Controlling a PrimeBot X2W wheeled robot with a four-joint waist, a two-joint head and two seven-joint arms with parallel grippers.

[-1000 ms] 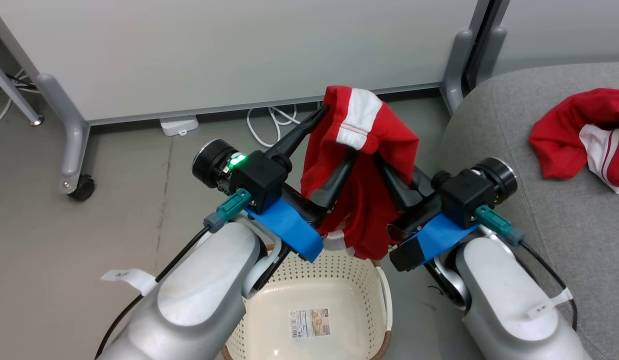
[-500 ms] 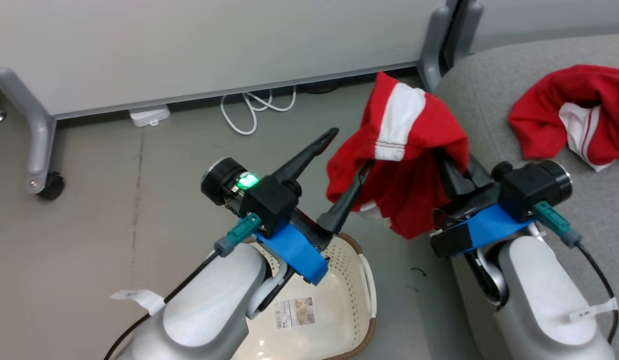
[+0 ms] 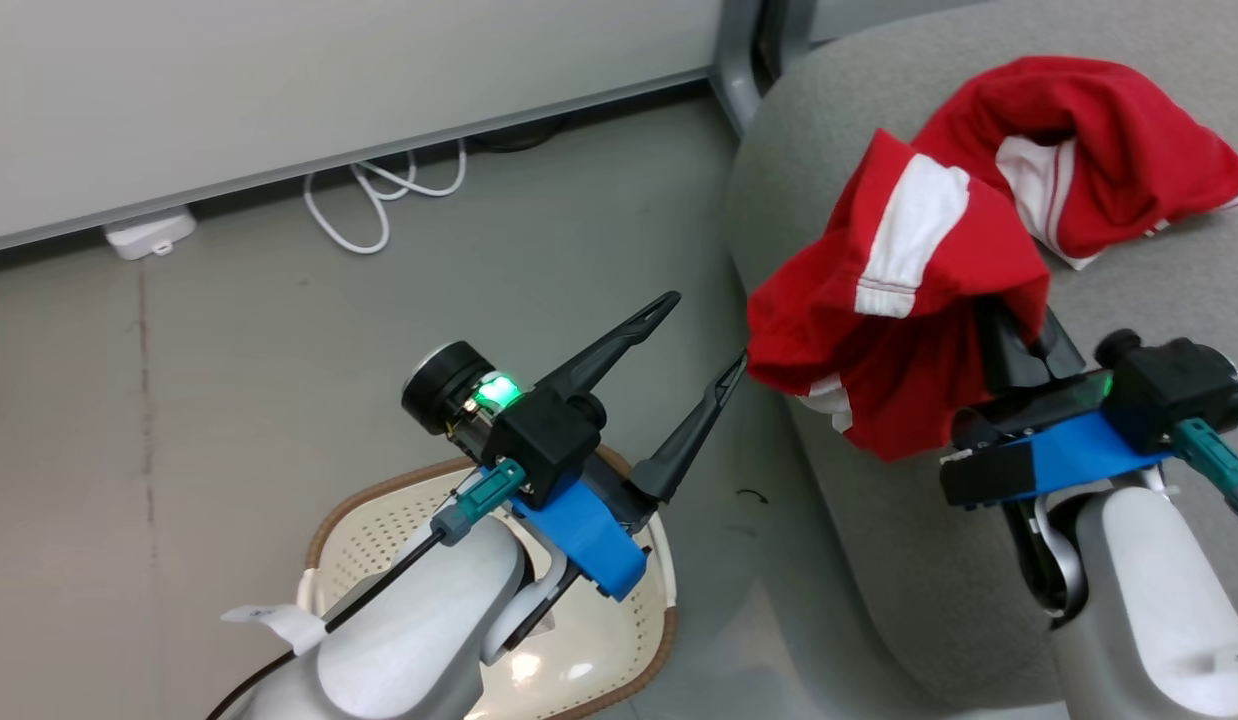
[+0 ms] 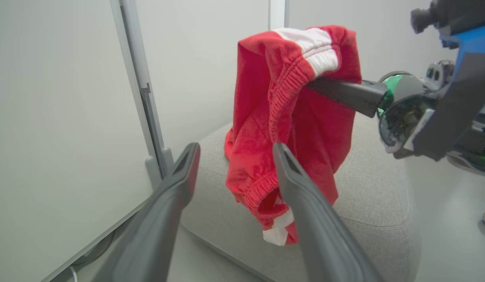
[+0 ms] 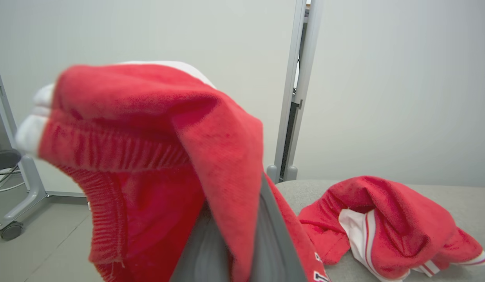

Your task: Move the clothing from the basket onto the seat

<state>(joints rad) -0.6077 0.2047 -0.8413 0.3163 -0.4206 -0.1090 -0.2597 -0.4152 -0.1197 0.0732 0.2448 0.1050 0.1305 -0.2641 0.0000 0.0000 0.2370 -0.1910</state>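
One red garment with a white stripe (image 3: pixel 899 330) hangs draped over my right gripper (image 3: pixel 1014 345), above the front left edge of the grey seat (image 3: pixel 879 560). Its fingers are buried in the cloth and look shut on it; the left wrist view shows one dark finger (image 4: pixel 344 92) running into the waistband. A second red and white garment (image 3: pixel 1109 170) lies crumpled on the seat behind it. My left gripper (image 3: pixel 704 330) stands open over the floor, just left of the hanging garment and not touching it. The cream basket (image 3: pixel 379 500) sits on the floor under my left forearm.
A pale wall panel runs along the back, with a grey post (image 3: pixel 739 50) beside the seat. A white cable (image 3: pixel 379 200) and a white adapter (image 3: pixel 149 232) lie on the grey floor by the panel. A castered leg (image 5: pixel 11 229) stands further left.
The head camera has swung right toward the seat. My left gripper has let go of the garment and stands apart from it. My right gripper has carried the garment right, over the seat's edge.
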